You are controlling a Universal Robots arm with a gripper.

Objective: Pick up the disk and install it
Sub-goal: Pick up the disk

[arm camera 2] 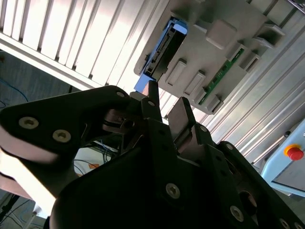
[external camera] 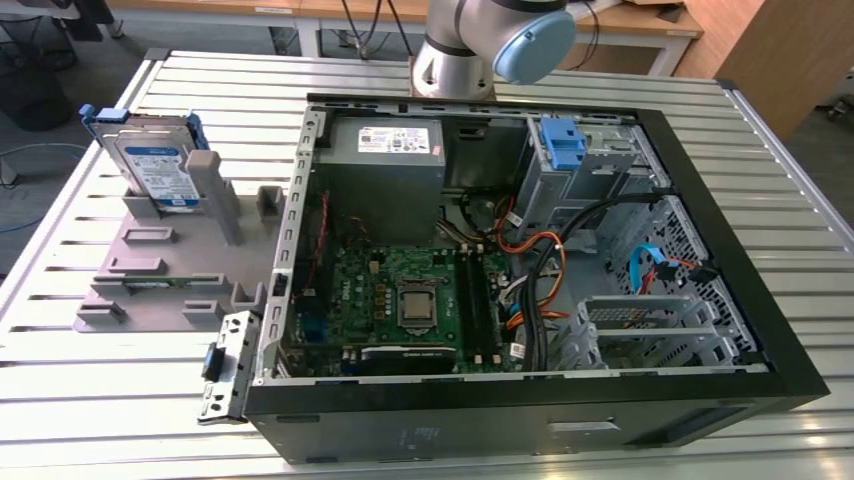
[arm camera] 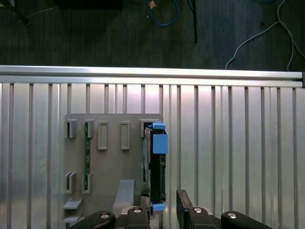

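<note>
The arm [external camera: 467, 60] was cut off by the exterior view's upper edge, with only a grey-and-blue joint in frame at the tabletop's [external camera: 120, 400] far edge. The disk [external camera: 154, 165] stood upright in the grey fixture [external camera: 160, 250] near the tabletop's far corner at the exterior view's left, one lower corner hidden behind a grey post [external camera: 220, 200]. In the first wrist view it stood edge-on, its label out of sight, and the end effector [arm camera: 162, 210] was cropped to its spread fingertips. The computer case [external camera: 441, 420] was wholly in the exterior view's frame.
</note>
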